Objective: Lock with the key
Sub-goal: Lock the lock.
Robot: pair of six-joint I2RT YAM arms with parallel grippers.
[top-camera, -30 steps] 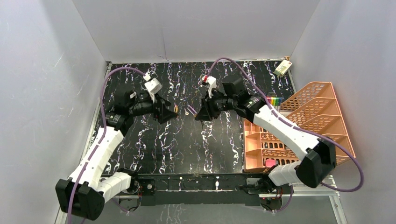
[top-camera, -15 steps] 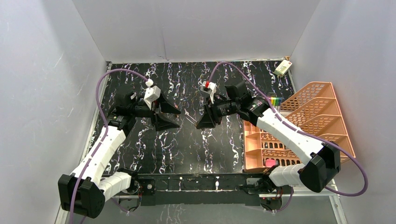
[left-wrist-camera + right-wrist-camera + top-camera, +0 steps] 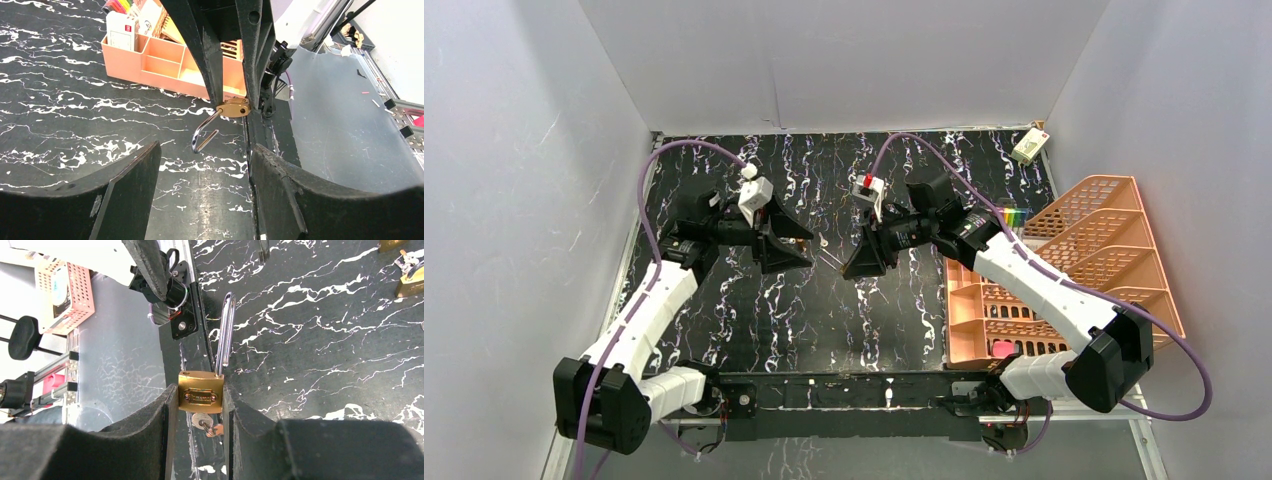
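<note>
My right gripper (image 3: 200,401) is shut on the body of a brass padlock (image 3: 201,391) and holds it above the table. The steel shackle (image 3: 225,335) stands open, out of the body on one side. A key (image 3: 202,421) sits in the keyhole below, between my fingers. In the left wrist view the padlock (image 3: 233,107) hangs between the right gripper's fingertips (image 3: 212,75), with the shackle (image 3: 202,135) pointing towards me. My left gripper (image 3: 205,195) is open and empty, facing the padlock from a short distance. In the top view the left gripper (image 3: 789,243) and the right gripper (image 3: 854,262) face each other mid-table.
A salmon desk organizer (image 3: 1064,270) lies at the right edge, also in the left wrist view (image 3: 165,65). A small white box (image 3: 1029,146) sits in the back right corner. Two other brass padlocks (image 3: 410,285) lie on the black marbled table (image 3: 904,310).
My left gripper's jaws have closed slightly and turned towards the right gripper. The right gripper has shifted slightly with the padlock still in it.
</note>
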